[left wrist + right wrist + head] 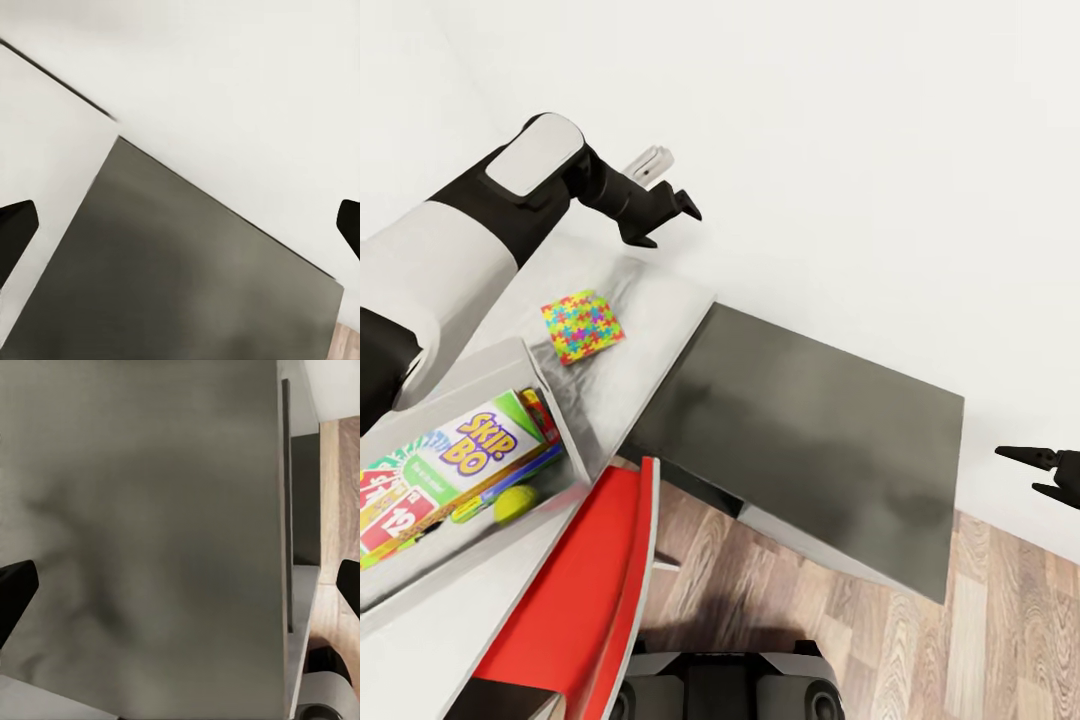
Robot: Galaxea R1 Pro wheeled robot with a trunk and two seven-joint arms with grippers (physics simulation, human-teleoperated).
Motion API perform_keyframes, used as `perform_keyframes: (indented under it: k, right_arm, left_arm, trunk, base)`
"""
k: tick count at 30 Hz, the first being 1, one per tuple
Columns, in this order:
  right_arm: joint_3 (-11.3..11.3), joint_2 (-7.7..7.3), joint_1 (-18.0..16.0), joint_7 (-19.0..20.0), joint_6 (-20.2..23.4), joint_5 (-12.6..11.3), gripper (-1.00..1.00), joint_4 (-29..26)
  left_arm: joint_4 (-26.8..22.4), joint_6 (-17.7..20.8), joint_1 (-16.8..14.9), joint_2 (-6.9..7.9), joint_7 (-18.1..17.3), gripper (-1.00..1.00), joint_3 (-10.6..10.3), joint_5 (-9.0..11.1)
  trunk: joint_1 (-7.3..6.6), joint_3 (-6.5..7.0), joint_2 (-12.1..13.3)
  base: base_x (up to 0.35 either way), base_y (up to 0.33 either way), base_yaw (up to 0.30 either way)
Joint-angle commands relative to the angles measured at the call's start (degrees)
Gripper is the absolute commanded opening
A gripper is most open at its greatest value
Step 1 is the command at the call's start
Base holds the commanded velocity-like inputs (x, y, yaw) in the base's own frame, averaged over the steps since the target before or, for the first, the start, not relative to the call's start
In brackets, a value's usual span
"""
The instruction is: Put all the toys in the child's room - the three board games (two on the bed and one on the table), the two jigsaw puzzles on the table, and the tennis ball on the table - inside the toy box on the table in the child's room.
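On the pale table (650, 300) lies one multicoloured jigsaw puzzle (582, 326), flat and alone. The grey toy box (560, 420) at the left holds the Skip-Bo board game (475, 445), a red-and-white game box (390, 510) and the yellow-green tennis ball (513, 503). My left gripper (672, 227) hangs open and empty above the table's far end, beyond the puzzle. The left wrist view has that gripper (180, 232) looking down at the table's corner and the dark desk. At the far right my right gripper (1020, 472) is open and empty; my right gripper (180, 592) hovers over the dark desk.
A lower dark grey desk (810, 430) adjoins the table on the right, against the white wall. A red chair (590, 590) stands close to the table's near side, just to the left of my base. Wood-plank floor (960, 620) lies to the right.
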Motion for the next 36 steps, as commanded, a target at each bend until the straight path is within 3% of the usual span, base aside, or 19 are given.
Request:
perform_keyframes:
  k: [1, 36]
  right_arm:
    - [0.0, 0.02, -0.1, -0.6, 0.2, -0.6, 1.0, -0.1]
    - [0.0, 0.78, 0.0, -0.6, 0.2, -0.6, 1.0, -0.5]
  left_arm:
    - [-0.1, -0.1, 0.0, 0.06, 0.5, 1.0, -0.4, 0.6]
    - [-0.1, -0.1, 1.9, 0.08, 0.6, 1.0, -0.4, 0.4]
  trunk:
    - [0.04, -0.08, -0.1]
    - [0.04, -0.08, -0.1]
  base:
    - [0.038, 0.023, 0.0]
    - [0.031, 0.052, 0.0]
